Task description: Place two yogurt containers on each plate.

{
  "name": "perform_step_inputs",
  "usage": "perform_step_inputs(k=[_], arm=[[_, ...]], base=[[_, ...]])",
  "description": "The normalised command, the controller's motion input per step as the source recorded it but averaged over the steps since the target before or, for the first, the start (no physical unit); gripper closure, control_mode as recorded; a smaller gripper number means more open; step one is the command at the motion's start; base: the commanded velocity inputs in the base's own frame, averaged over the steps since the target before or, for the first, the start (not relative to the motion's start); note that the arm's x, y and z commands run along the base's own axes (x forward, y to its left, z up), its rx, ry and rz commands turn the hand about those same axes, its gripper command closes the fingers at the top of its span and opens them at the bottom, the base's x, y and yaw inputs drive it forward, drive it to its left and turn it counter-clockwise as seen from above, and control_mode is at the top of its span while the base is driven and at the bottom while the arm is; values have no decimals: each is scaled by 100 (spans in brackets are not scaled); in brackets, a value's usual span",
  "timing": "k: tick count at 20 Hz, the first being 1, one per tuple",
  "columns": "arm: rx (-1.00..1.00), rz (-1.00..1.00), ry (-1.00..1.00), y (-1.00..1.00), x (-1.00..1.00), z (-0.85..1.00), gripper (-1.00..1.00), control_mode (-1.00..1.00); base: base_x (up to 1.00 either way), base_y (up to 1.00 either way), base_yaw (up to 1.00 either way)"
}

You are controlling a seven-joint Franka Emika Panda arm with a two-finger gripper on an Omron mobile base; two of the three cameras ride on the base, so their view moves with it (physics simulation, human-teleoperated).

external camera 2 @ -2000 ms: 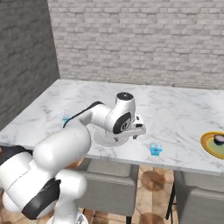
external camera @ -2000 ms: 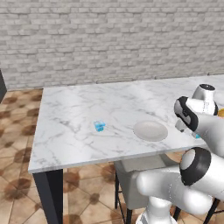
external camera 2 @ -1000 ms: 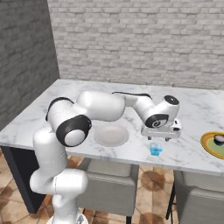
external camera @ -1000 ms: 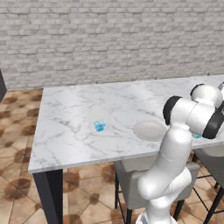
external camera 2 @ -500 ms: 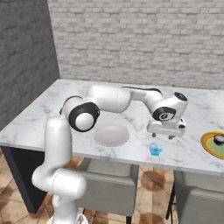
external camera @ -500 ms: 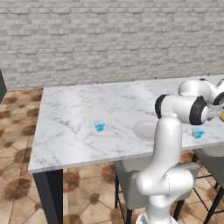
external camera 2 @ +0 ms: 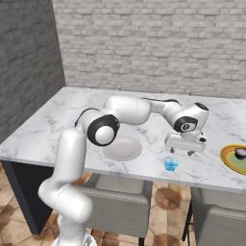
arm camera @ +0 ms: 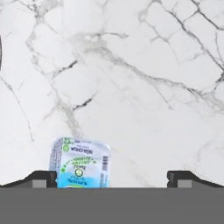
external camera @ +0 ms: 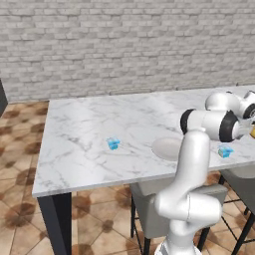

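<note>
Now the gripper [external camera 2: 185, 150] hangs wide open and empty over the marble table [external camera 2: 57, 125], fingertips down, just above a light blue yogurt cup [external camera 2: 170, 164] near the front edge. A second ago the arm reached less far right. The off-white plate [external camera 2: 122, 148] lies left; another blue cup [external camera: 113, 144] sits well apart. The yellow-rimmed plate [external camera 2: 229, 161], holding a dark cup [external camera 2: 240, 153], is cut off.

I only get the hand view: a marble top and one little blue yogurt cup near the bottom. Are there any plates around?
Observer: Yes, an off-white plate lies on the table, beside the gripper.
Operator: Just that one?
Observer: No, a yellow-rimmed plate sits at the right edge, with a dark cup on it.
Operator: Any more blue cups?
Observer: Another blue yogurt cup stands farther along the table, away from your cup.
</note>
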Motion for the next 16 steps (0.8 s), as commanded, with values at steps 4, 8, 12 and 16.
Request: perform_step_inputs(k=[4,8,12,16], arm=[[-9,-2,0,23,0,-6,-100,-100],[-9,-8,-8,34,-2,-5,-100,-100],[-10,-11,-14,38,-11,-6,-100,-100],[-3,-8,-2,14,-16,0,-100,-100]], base=[[0,0,0],[0,0,0],[0,0,0],[0,0,0]])
